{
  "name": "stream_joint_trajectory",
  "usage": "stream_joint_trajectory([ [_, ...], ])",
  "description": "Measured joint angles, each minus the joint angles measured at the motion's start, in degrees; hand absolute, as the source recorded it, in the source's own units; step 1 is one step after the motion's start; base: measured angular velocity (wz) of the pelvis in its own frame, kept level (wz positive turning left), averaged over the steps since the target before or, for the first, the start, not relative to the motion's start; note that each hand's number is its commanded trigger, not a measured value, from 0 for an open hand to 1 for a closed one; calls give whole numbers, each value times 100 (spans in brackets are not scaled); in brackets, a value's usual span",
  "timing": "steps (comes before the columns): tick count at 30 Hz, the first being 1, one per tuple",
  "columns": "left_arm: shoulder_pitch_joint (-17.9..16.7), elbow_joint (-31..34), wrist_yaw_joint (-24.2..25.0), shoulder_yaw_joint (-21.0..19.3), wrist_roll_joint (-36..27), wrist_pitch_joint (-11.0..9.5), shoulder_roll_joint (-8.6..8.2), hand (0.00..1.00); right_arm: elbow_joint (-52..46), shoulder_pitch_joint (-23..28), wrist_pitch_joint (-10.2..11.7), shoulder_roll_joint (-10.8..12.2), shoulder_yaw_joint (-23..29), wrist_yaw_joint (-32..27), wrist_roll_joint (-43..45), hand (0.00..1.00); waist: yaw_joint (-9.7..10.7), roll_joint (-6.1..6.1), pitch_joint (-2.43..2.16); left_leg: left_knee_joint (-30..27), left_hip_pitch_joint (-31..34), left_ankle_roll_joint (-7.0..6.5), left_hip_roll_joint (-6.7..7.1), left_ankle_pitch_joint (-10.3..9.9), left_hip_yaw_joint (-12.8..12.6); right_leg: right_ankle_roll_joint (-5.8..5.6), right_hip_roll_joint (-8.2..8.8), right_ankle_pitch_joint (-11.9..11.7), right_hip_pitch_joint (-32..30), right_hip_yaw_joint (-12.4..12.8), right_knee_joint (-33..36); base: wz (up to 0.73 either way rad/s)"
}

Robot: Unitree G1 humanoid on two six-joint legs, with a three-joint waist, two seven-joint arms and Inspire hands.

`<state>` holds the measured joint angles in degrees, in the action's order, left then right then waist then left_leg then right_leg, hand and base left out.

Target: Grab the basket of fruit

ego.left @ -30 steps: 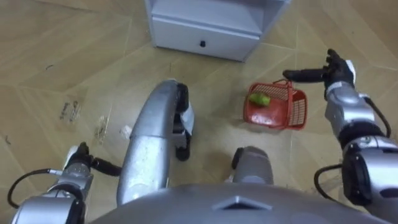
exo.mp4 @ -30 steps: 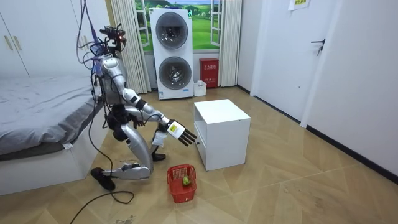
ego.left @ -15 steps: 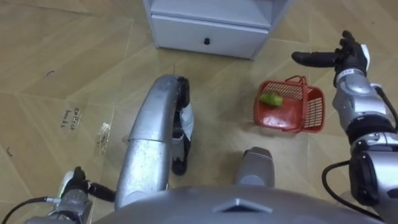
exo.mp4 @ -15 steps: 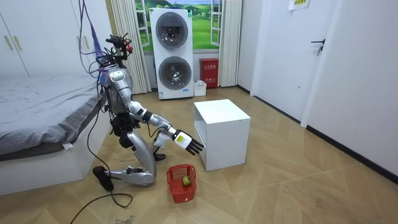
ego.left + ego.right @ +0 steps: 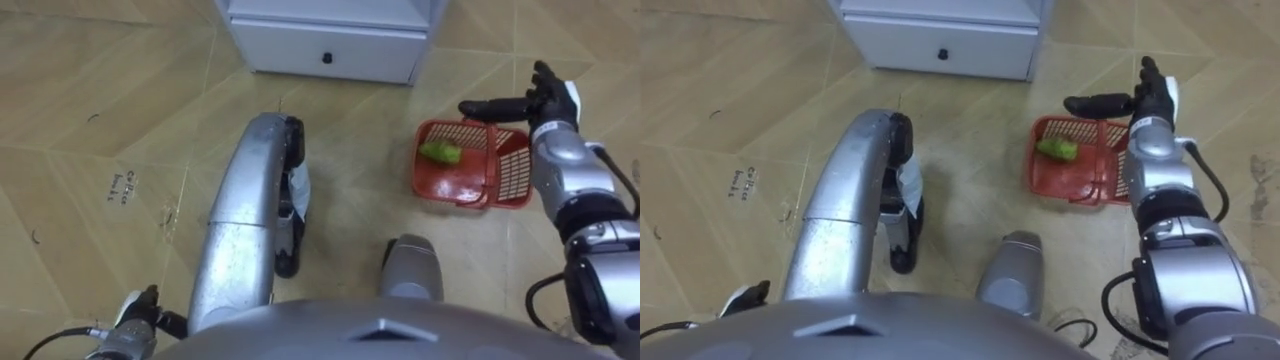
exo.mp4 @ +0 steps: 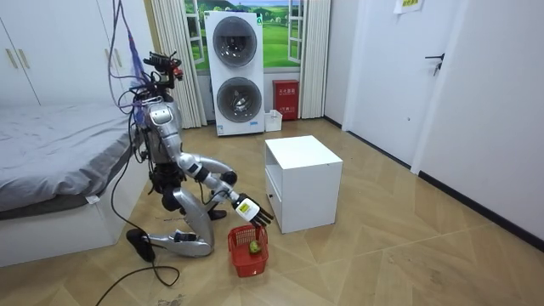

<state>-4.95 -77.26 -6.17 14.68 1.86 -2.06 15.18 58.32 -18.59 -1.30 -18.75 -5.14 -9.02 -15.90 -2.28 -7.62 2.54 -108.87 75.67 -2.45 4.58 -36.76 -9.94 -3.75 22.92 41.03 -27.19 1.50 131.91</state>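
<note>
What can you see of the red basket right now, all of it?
The basket is red plastic with lattice walls and a thin handle across it from far rim to near rim. It stands mouth up on the wood-pattern floor, just off the white cabinet's front. One green fruit lies inside. The right robot hand is above the far rim, fingers straight; contact with the handle cannot be told.

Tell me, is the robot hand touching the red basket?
Cannot tell. In the left eye view the right robot hand overlaps the far rim of the red basket; the room view shows neither clear gap nor contact.
</note>
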Motion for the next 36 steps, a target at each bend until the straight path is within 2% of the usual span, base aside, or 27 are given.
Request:
stream_joint_trajectory([
  [7, 4, 17, 61, 241, -4, -3, 4, 0, 339, -4, 0, -44, -40, 193, -168, 0, -144, 101, 8, 29, 61, 25, -7, 13, -19, -14, 10, 7, -105, 22, 11, 0],
  [10, -16, 39, 69, 253, -6, -3, 2, 0, 472, -3, 0, -63, -41, 239, -346, 0, -152, 160, 23, 39, 69, 29, -5, 15, -20, -15, 15, 7, -108, 7, 10, 0],
  [13, -16, 54, 69, 259, -9, 0, 3, 0, 562, 1, -1, -90, -113, 268, -412, 0, -171, 218, 16, 49, 70, 39, -10, 20, -23, -15, 16, 7, -128, 7, 14, 0],
  [17, -15, 63, 85, 375, -11, 5, 4, 0, 615, 11, -5, -93, -368, 283, -406, 0, -209, 220, 16, 72, 69, 78, -43, 40, -25, -17, -3, 9, -177, 15, 35, -3],
  [21, -15, 59, 218, 554, -12, 17, 7, 0, 734, 14, -4, -92, -603, 340, -377, 0, -245, 272, 20, 78, 74, 96, -87, 50, -27, -16, -29, 9, -196, 17, 64, 0],
  [32, -16, 73, 307, 590, -13, 38, 17, 0, 862, 92, -5, -98, -667, 474, -383, 2, -260, 295, 12, 85, 162, 113, -106, 60, -28, -17, -46, 9, -315, 37, 76, 0],
  [33, -15, 73, 307, 616, -15, 39, 15, 0, 883, 92, -5, -98, -687, 479, -399, 61, -259, 298, 11, 88, 166, 116, -106, 62, -27, -17, -48, 9, -318, 36, 76, 0],
  [34, -15, 73, 307, 662, -17, 39, 13, 0, 916, 92, -5, -97, -716, 485, -404, 77, -261, 300, 11, 92, 166, 119, -106, 63, -27, -17, -49, 9, -318, 32, 75, 0],
  [35, -15, 74, 307, 697, -19, 40, 11, 0, 932, 92, -6, -96, -722, 487, -404, 100, -263, 302, 12, 93, 167, 121, -106, 64, -27, -17, -50, 9, -319, 31, 75, 0],
  [36, -16, 74, 307, 709, -20, 51, -5, 0, 975, 93, -7, -96, -727, 486, -410, 100, -265, 311, 11, 94, 169, 123, -106, 65, -24, -17, -53, 9, -320, 29, 75, 0],
])
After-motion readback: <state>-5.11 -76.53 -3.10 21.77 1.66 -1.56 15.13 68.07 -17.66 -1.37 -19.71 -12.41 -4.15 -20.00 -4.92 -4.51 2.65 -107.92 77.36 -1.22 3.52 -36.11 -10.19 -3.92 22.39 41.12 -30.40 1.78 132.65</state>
